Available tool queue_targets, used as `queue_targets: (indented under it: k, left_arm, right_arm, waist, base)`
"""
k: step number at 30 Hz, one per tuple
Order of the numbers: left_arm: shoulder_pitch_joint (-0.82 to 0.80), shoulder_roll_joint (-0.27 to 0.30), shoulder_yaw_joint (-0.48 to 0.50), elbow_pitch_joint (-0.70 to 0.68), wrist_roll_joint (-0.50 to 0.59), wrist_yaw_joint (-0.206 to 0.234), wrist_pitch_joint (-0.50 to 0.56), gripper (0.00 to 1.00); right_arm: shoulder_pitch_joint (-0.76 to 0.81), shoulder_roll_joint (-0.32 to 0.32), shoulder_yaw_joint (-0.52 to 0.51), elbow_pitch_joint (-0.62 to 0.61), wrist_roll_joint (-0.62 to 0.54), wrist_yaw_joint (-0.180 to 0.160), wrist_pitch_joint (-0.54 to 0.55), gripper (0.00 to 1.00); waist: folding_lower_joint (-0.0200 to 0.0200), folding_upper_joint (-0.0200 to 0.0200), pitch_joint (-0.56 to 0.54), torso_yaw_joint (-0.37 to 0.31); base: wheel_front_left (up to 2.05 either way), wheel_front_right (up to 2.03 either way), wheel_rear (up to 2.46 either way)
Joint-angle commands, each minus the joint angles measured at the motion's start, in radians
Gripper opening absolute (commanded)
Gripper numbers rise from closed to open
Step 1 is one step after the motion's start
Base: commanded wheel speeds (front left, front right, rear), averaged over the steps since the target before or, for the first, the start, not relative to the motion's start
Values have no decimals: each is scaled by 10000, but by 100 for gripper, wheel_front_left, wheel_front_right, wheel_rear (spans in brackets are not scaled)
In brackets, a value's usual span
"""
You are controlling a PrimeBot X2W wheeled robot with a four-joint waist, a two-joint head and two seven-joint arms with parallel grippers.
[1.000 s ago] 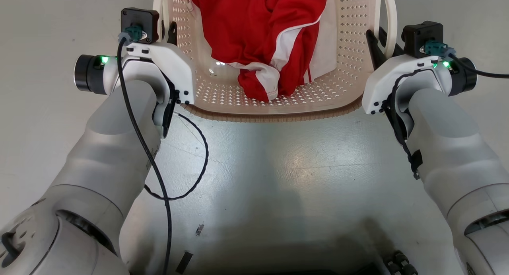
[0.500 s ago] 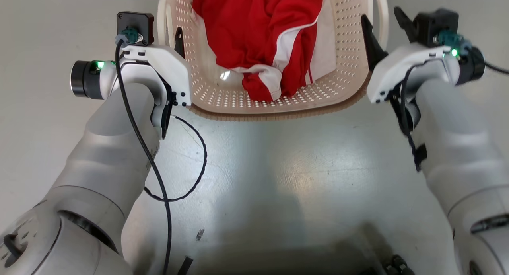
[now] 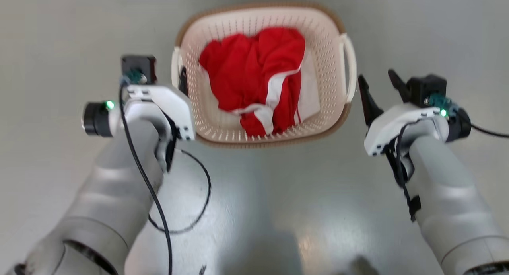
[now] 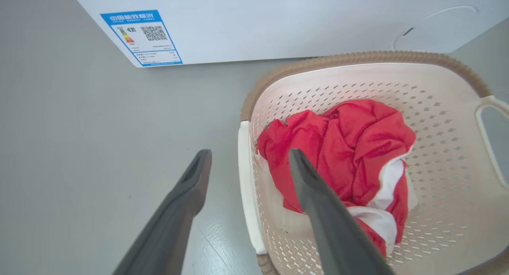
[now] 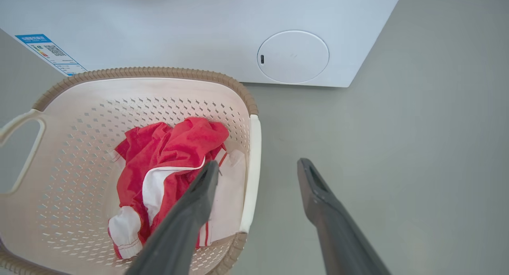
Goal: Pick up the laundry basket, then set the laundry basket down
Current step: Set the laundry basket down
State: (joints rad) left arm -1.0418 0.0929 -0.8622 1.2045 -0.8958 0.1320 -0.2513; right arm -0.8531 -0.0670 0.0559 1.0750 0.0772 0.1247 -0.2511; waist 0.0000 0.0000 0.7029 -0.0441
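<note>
The laundry basket [image 3: 238,26] stands on the grey floor, cream and perforated with a brown rim, holding a red and white garment [image 3: 254,68]. My left gripper [image 3: 171,74] is open at the basket's left handle [image 4: 245,175], one finger [image 4: 318,203] over the inside and the other [image 4: 187,187] outside, gripping nothing. My right gripper [image 3: 377,78] is open just right of the right handle [image 3: 350,68], apart from it. The right wrist view shows that gripper [image 5: 258,164] above the handle [image 5: 253,155] and the basket [image 5: 139,96]. The left wrist view shows the basket [image 4: 358,80] and my left gripper [image 4: 250,153].
A big white washing machine [image 4: 278,20] with a blue label [image 4: 141,38] stands just behind the basket; its round cover [image 5: 293,57] shows in the right wrist view. A black cable [image 3: 199,203] loops beside my left forearm. Bare floor lies left and right.
Both grippers have opened and let go of the basket's handles. The right gripper has drawn away to the right. The head camera has pulled back, so the whole basket shows.
</note>
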Motion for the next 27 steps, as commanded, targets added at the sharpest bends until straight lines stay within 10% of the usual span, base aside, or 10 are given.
queue_targets:
  k: [1,27]
  left_arm:
    - [458,191,218,-179,180,100,-102,100]
    - [4044,-61,2452,-1778,1915,22,-104,100]
  right_arm:
    - [549,167,27,-190,-100,60,-106,100]
    - [3645,168,-833,-2320,-1134,60,-106,100]
  waist:
    - [0,0,-861,8]
    - [0,0,-5313,484]
  base:
    - [0,0,0]
    - [0,0,0]
